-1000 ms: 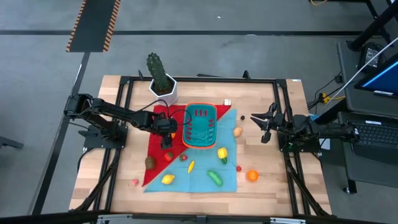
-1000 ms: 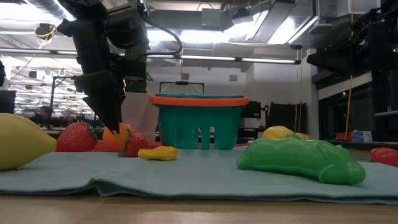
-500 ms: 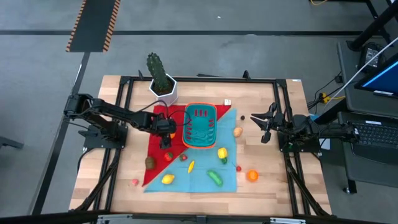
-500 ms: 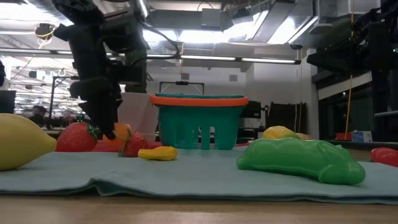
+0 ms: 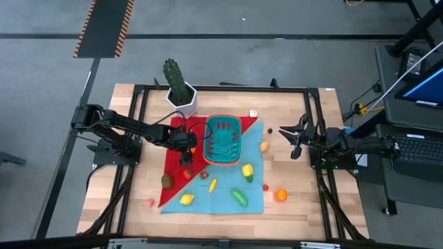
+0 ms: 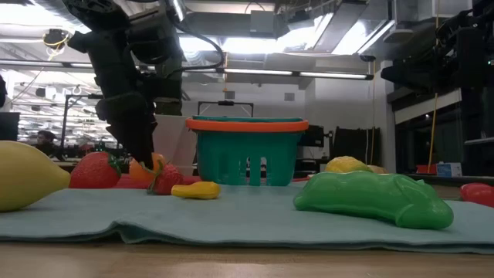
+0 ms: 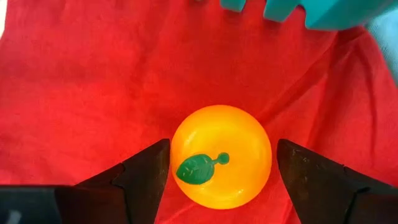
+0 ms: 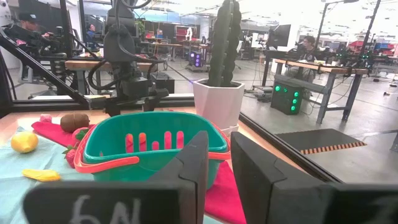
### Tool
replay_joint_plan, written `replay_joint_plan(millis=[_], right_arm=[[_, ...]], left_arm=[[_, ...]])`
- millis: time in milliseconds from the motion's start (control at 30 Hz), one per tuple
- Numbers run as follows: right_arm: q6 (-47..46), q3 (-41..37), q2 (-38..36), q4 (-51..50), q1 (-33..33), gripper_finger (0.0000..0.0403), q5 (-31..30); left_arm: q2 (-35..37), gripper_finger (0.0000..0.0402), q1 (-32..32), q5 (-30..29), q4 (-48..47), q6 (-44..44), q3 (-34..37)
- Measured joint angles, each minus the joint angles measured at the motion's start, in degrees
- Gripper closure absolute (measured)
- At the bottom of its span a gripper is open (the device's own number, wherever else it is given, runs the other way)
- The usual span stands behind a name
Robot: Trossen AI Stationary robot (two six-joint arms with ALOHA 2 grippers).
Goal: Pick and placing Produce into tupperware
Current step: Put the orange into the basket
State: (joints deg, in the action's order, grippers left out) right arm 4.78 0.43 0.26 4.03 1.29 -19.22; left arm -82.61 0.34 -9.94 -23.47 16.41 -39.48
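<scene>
Produce lies spread out on a red cloth (image 5: 174, 131) and a blue cloth (image 5: 228, 197) on the wooden surface (image 5: 304, 207), all around the tupperware (image 5: 223, 140), which stands in the middle where the two cloths meet. The left pincer (image 7: 217, 165) hangs low over the red cloth, just beside the tupperware, with its two dark fingers (image 7: 146, 171) spread wide on either side of a round orange fruit (image 7: 221, 163) that has a small green leaf on top. The fingers stand near the fruit but there is a small gap on each side, so the fruit sits on the cloth and is not pinched. In the low view the same arm comes down beside a red strawberry (image 6: 95, 170), with the orange fruit behind it. Other pieces lie nearby: a yellow lemon (image 5: 186, 199), a small yellow banana (image 5: 212, 185), a green vegetable (image 5: 240, 198), a yellow pepper (image 5: 247, 170), a brown kiwi (image 5: 167, 180) and an orange (image 5: 281, 195) on the bare wood. The right pincer (image 5: 294, 138) waits off to the side of the cloths, its fingers close together and holding nothing. A tall green cactus (image 5: 174, 79) in a white pot (image 5: 183, 102) stands at the back of the surface.
</scene>
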Motion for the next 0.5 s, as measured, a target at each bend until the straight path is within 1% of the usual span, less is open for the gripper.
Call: replay_joint_plan(millis=[167,367,500], right_arm=[[0.0,0.0,0.01,0.0,0.0,0.033,0.0],[0.0,0.0,0.0,0.0,0.01,0.033,0.0],[0.0,0.0,0.01,0.0,-0.01,0.033,-0.02]], left_arm=[[-0.58,0.013,0.02,-0.02,0.06,-0.01,0.0],[-3.06,0.0165,0.0,-0.52,0.66,-0.01,-0.26],[-3.29,0.0167,0.0,-0.56,0.49,0.05,-0.25]])
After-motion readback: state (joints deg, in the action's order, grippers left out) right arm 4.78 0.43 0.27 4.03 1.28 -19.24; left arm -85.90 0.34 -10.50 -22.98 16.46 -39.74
